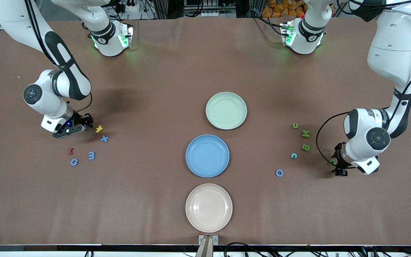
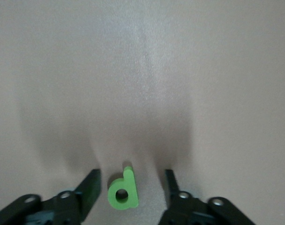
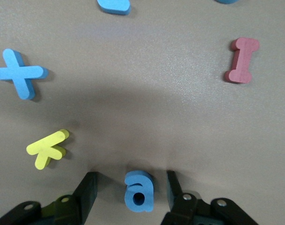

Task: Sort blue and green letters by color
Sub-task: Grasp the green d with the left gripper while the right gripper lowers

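My left gripper [image 1: 337,166] is low over the table at the left arm's end, fingers open on either side of a lime green "d" [image 2: 123,192], which lies on the cloth untouched. Other green letters [image 1: 305,134] lie near it, with a teal "c" [image 1: 294,155] and a blue "O" [image 1: 279,173]. My right gripper [image 1: 78,126] is low at the right arm's end, open around a blue "a" [image 3: 140,191]. Blue letters "x" [image 1: 104,139], "m" [image 1: 91,155] and "G" [image 1: 74,162] lie near it.
Three plates stand in a row at mid-table: pale green [image 1: 226,110], blue [image 1: 207,156] and beige [image 1: 209,207], nearest the front camera. A yellow letter [image 1: 99,129] lies beside the right gripper and a red "I" [image 1: 71,151] near the blue "G".
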Robot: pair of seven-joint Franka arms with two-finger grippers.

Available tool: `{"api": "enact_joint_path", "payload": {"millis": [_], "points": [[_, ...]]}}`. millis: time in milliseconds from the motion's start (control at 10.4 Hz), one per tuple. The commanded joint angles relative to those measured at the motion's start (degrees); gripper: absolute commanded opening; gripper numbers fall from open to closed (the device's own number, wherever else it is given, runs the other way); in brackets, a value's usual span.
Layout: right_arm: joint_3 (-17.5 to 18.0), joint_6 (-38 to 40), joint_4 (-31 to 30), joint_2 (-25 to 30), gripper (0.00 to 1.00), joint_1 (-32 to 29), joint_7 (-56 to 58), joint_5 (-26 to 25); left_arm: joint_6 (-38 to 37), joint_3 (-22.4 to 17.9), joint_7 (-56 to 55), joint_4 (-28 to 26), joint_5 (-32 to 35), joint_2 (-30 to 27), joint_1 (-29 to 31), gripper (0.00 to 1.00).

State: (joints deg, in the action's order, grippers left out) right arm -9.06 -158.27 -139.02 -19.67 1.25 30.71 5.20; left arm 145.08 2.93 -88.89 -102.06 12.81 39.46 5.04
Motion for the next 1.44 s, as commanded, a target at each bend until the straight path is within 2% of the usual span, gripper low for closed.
{"api": "enact_joint_path", "payload": {"millis": [0, 575, 671, 767, 958, 1150, 1342], "points": [[0.1, -0.7, -1.2, 0.7, 0.75, -0.4, 0.2, 0.8, 2.2, 0.1, -4.3, -0.2, 1.0, 0.2, 0.3, 0.00], [0.1, -0.5, -1.4, 0.8, 0.74, -3.1, 2.7, 0.8, 2.1, 0.3, -3.7, 0.8, 0.9, -1.4, 0.0, 0.00], [0.1, -0.5, -1.4, 0.8, 0.71, -3.1, 2.7, 0.7, 2.1, 1.5, -3.3, 0.8, 1.0, -1.8, 0.0, 0.00], [0.1, -0.5, -1.4, 0.8, 0.63, -3.1, 2.7, 0.7, 2.1, 2.9, -3.3, 0.8, 1.0, -2.3, 0.0, 0.00], [0.2, -0.5, -1.3, 0.8, 0.61, -3.1, 2.6, 0.8, 1.0, 7.1, -3.4, 0.6, 1.2, -3.8, -0.1, 0.00], [0.2, -0.5, -1.3, 0.8, 0.58, -3.1, 2.6, 0.8, -2.9, 8.2, -2.8, 0.6, 2.0, -5.0, -3.5, 0.00], [0.2, -0.5, -1.3, 0.7, 0.51, -3.1, 2.5, 0.8, -7.3, 8.2, -2.2, 0.6, 1.9, -6.0, -10.3, 0.00]]}}
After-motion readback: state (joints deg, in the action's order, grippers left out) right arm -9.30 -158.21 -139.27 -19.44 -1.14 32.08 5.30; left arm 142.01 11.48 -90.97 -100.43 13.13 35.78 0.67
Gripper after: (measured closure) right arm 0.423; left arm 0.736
